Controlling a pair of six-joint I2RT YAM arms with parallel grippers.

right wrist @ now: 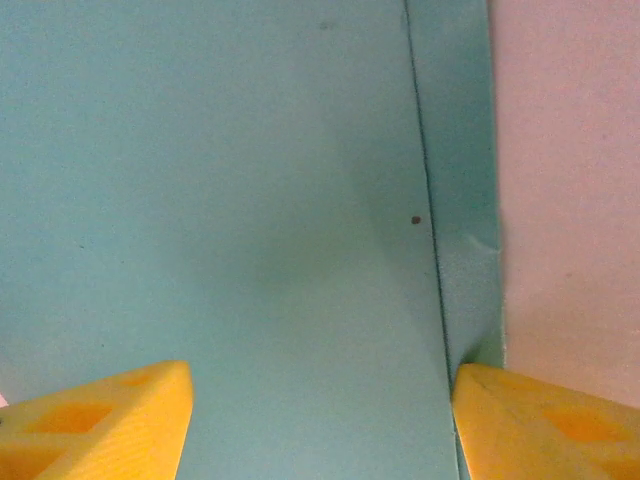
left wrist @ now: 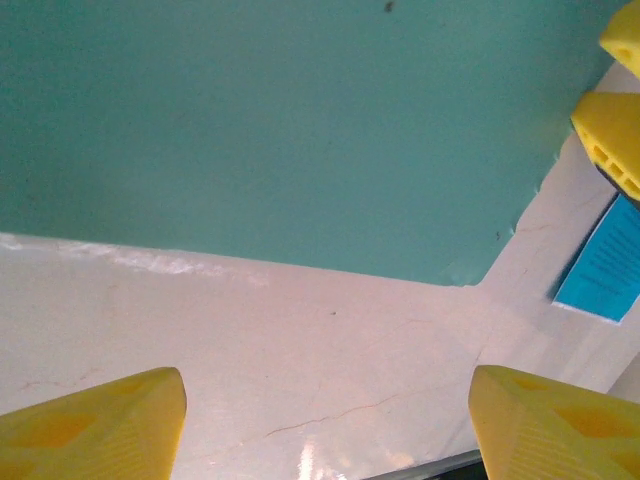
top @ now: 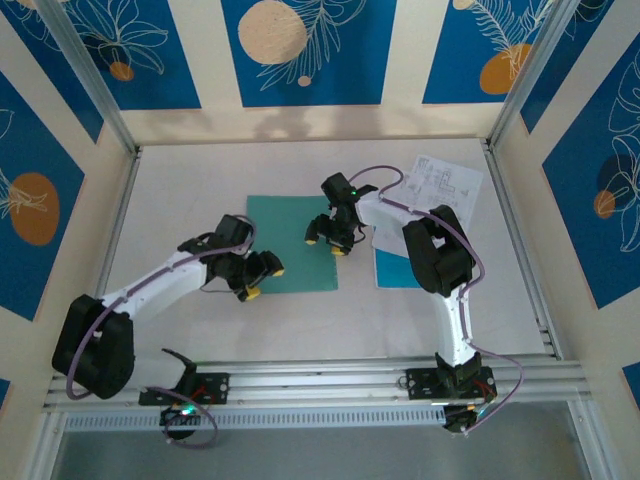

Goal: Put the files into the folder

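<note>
The teal folder [top: 285, 235] is lying flat mid-desk [top: 180, 200], the left gripper [top: 263, 281] at its near edge and the right gripper [top: 327, 245] over its right edge are both gaping released, and the files [top: 440, 185] are resting just right of it.

No wording can be read anywhere. The white sheet [top: 447, 180] at the far right of the desk [top: 200, 180] carries black print and diagrams, too small to make out; the blue sheet [left wrist: 606, 264] shows faint dark lines, blurred beyond reading
</note>
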